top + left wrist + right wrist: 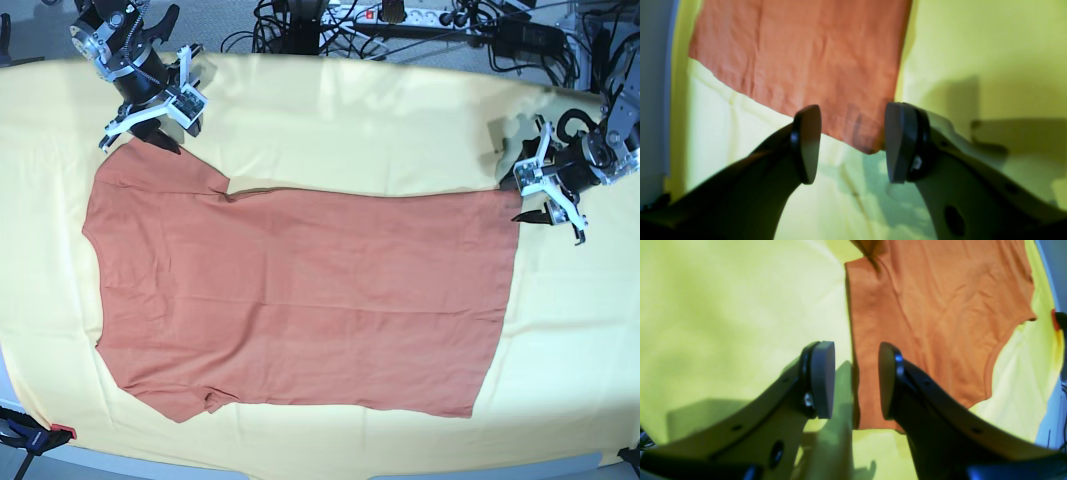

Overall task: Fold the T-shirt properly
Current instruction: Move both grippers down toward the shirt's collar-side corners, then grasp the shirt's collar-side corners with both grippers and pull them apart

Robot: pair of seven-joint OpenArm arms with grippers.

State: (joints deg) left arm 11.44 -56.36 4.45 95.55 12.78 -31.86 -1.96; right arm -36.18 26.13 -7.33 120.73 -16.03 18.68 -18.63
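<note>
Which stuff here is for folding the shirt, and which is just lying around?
For the job:
T-shirt
left gripper
right gripper

Just lying about:
yellow cloth under the shirt
cables behind the table
red clamp at the table edge

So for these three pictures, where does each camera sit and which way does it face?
Left wrist: sits behind the left gripper, jaws apart, facing a bottom corner of the rust-orange cotton T-shirt.
Right wrist: sits behind the right gripper, jaws apart, facing the T-shirt's sleeve end.
Base: high above, looking down on the pale yellow cloth; both arms show at the far edge.
Shared: all three show the T-shirt lying flat on the cloth.
</note>
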